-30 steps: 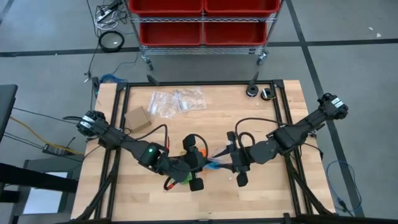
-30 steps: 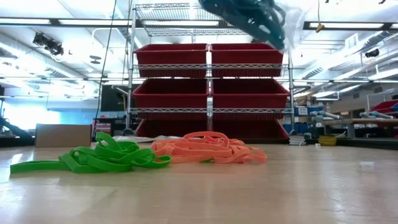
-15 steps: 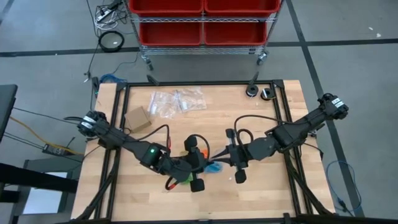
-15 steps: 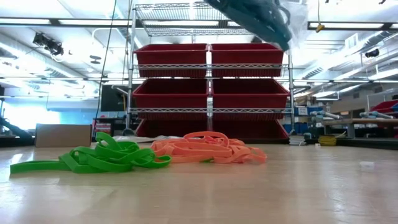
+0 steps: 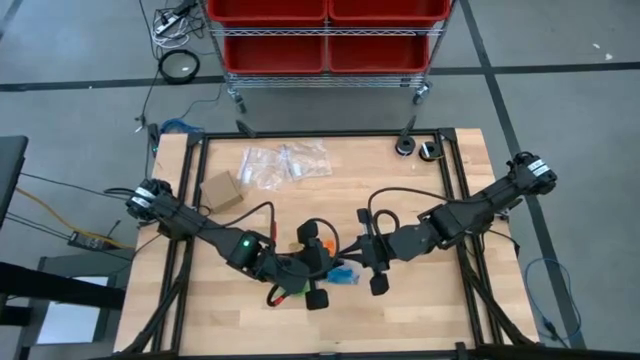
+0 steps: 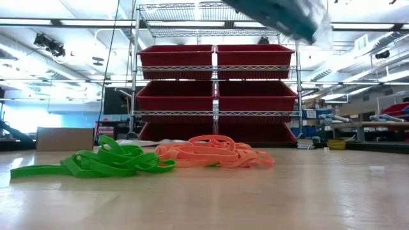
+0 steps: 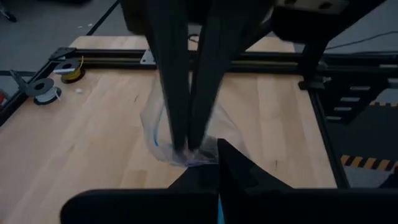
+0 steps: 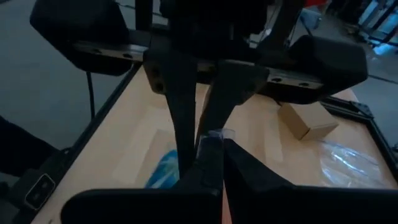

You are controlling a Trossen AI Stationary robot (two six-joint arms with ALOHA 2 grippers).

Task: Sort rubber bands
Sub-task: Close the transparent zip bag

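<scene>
High view: both arms are meeting at desk (image 5: 440,320) centre; left gripper (image 5: 322,265) and right gripper (image 5: 355,258) are pinching one clear bag (image 5: 345,274) of blue rubber bands (image 5: 343,270) between them, jaws closed on its edge. Spare clear bags (image 5: 283,163) and a cardboard box (image 5: 221,189) are lying toward 11 o'clock. Low view: green rubber bands (image 6: 96,163) and orange rubber bands (image 6: 214,153) are resting on the desk, side by side. Wrist views: each pair of fingers (image 7: 180,93) is clamping the bag's rim, opposite fingers (image 8: 186,106) facing.

Evenly lit from overhead, pretty bright; wrist shots dim and murky, blurry smear up top in the low view.
</scene>
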